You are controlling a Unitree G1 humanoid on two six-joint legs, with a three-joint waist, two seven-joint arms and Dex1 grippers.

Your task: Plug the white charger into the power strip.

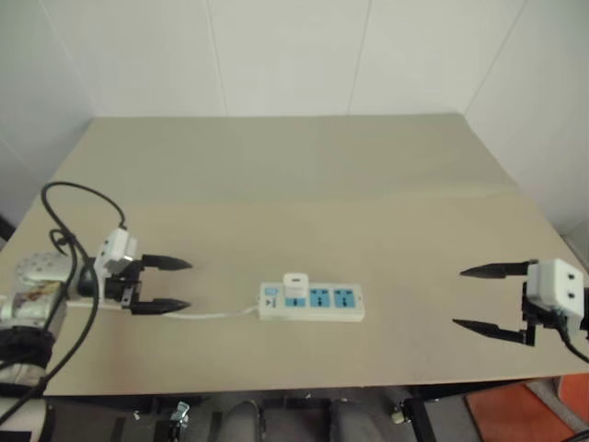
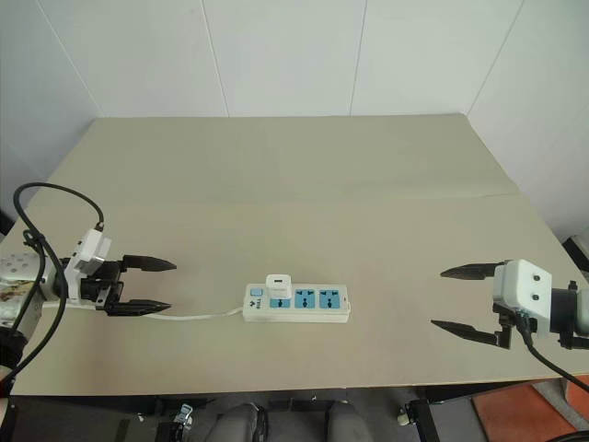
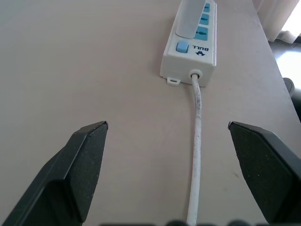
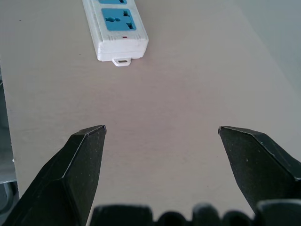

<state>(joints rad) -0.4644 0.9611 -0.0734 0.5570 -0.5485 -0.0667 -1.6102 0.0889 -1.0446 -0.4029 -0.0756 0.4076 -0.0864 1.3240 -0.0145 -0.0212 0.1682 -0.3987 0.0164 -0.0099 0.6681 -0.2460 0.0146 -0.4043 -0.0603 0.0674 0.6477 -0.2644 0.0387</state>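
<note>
The power strip [image 1: 313,302] lies flat near the table's front edge, in the middle. The white charger [image 1: 294,285] stands upright in the leftmost blue socket, beside the switch end. A thin white cord [image 1: 216,314] runs left from the strip toward my left gripper [image 1: 175,284], which is open and empty, hovering a short way left of the strip and pointing at it. The left wrist view shows the cord [image 3: 196,155] passing between its fingers. My right gripper [image 1: 479,299] is open and empty, well to the right of the strip [image 4: 115,26].
The beige table [image 1: 304,184] has its front edge just below the strip. White walls rise behind and to the right. A black cable [image 1: 64,230] loops over my left arm.
</note>
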